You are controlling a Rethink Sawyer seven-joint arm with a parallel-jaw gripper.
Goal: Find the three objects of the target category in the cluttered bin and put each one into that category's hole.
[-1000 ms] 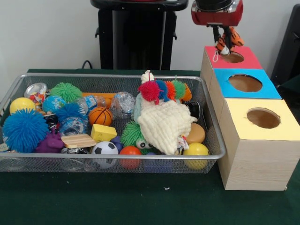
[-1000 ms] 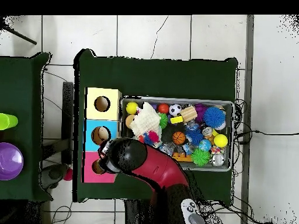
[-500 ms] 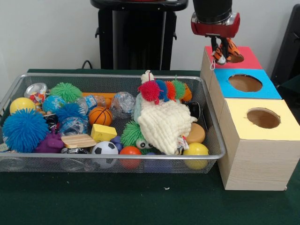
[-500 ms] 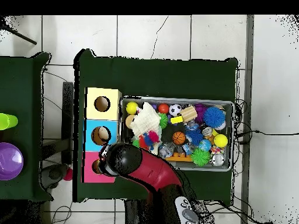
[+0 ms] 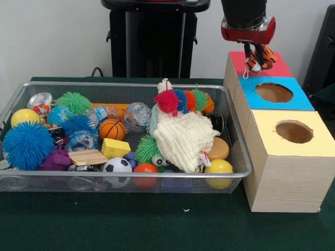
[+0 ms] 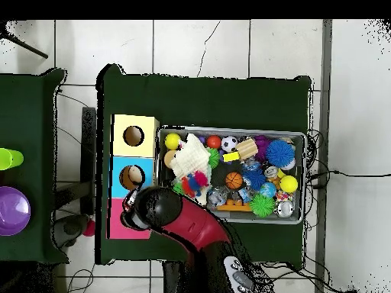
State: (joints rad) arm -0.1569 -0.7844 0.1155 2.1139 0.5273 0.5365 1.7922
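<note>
The green counter (image 5: 157, 225) holds a wide wire bin (image 5: 125, 84) full of toys, and beside it stand three wooden boxes; the box with the red top (image 5: 236, 61) is the far one, next to the robot's stand. The arm (image 5: 243, 13) comes down over that red top; its gripper (image 5: 256, 57) is squeezed shut on a small orange and black striped toy (image 5: 266, 53) with a little white loop hanging off it. The hole in the red top is hidden behind the gripper and the toy, and from above the arm covers it too, so I cannot see how well they line up.

The hairy balls are in the bin: a big blue one (image 5: 27, 145) at the left end, a green one (image 5: 74, 102) at the back, and a smaller green one (image 5: 147, 149) partly tucked under the cream woolly cloth (image 5: 183, 140).

Here is what could go wrong, I think; the striped toy does not look like a hairy ball, so dropping it here may put the wrong thing in the hole; the toy hangs to one side of the gripper, so it could hit the red top and roll off; the loop could catch on the gripper and not let go.
</note>
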